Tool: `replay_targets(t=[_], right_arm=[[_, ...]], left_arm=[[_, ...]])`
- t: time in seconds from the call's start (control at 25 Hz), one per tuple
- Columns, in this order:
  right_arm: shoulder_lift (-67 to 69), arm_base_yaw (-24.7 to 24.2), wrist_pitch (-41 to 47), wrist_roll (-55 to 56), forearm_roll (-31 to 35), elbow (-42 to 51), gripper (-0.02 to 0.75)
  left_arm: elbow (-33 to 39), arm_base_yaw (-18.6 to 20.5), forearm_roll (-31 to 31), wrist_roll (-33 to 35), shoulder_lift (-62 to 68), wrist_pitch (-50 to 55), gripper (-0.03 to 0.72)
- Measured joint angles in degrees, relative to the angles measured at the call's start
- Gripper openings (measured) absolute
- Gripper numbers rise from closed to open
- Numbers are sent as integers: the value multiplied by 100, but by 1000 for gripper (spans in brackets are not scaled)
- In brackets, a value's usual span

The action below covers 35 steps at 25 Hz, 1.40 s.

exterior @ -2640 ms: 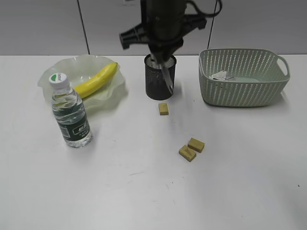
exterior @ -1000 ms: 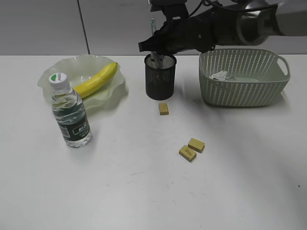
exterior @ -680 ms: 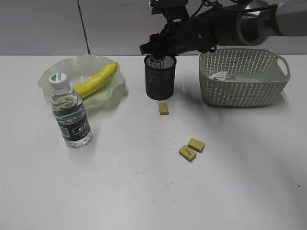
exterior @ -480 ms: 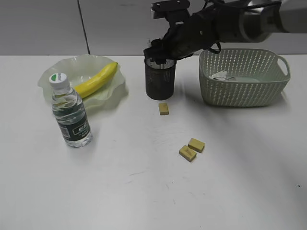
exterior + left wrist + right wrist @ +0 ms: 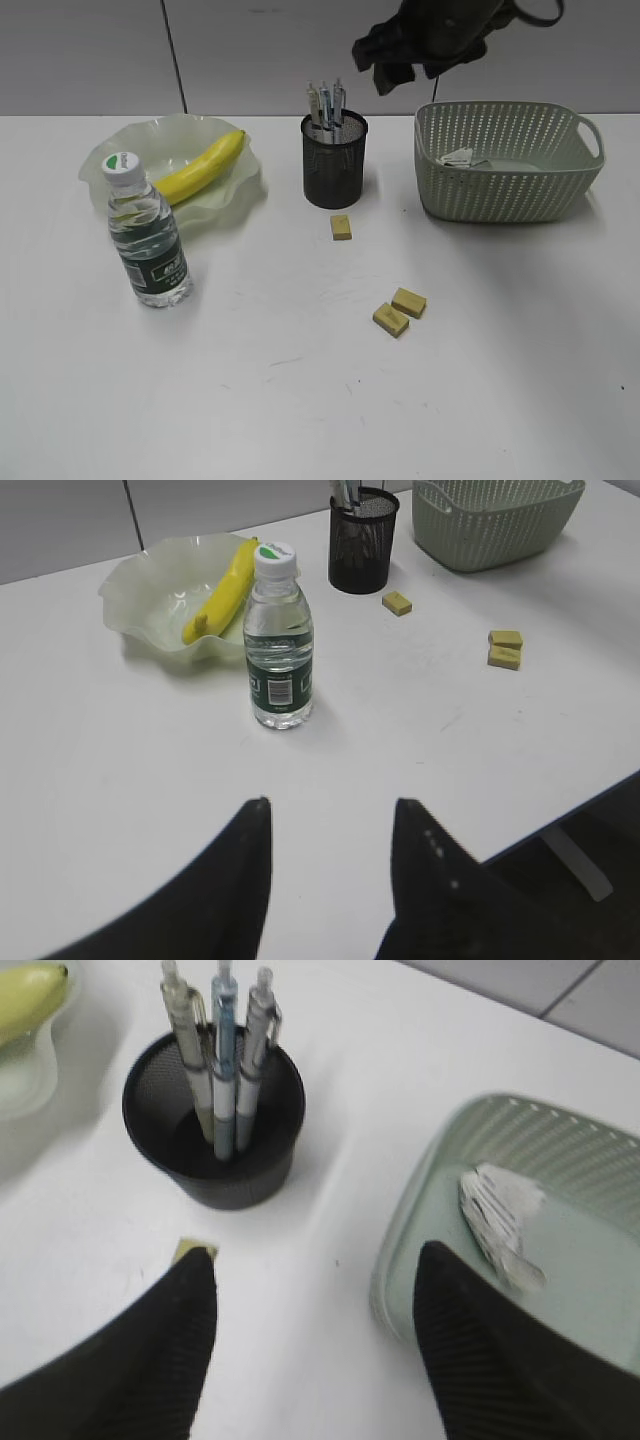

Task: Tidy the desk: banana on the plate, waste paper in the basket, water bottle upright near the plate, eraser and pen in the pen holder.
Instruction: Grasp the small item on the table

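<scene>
Standing in the pen holder [image 5: 213,1130], three pens [image 5: 218,1055] lean upright w/ clips up, so the pen part looks done. Banana [image 5: 200,167] lies on the plate [image 5: 120,145], water bottle [image 5: 148,233] stands upright just beside it, waste paper [image 5: 502,1222] sits in the basket [image 5: 510,160]. Three erasers [image 5: 400,310] lie loose on the desk [image 5: 300,400], prob. the next job. Right gripper [image 5: 310,1350] hangs above holder & basket, jaws spread wide, nothing betw. them. Left gripper [image 5: 325,865] hovers near the desk edge, partly open, empty.
</scene>
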Motion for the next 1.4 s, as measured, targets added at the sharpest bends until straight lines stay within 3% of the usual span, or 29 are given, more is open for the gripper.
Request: replay_targets(t=[0.24, 0.36, 0.6, 0.92, 1.4], right_arm=[[-1066, 0, 1930, -522, 214, 40, 479], [-1703, 0, 2388, -826, 528, 336, 454], [-3402, 0, 2531, -928, 688, 1642, 405], [-5895, 0, 2677, -936, 710, 3655, 396], [-10091, 0, 2506, -941, 705, 5972, 391]], left_arm=[[0, 0, 0, 0, 0, 0, 300], [0, 0, 0, 0, 0, 0, 300], [0, 0, 16, 0, 0, 0, 300], [0, 0, 17, 0, 0, -22, 300], [0, 0, 17, 0, 0, -69, 290]])
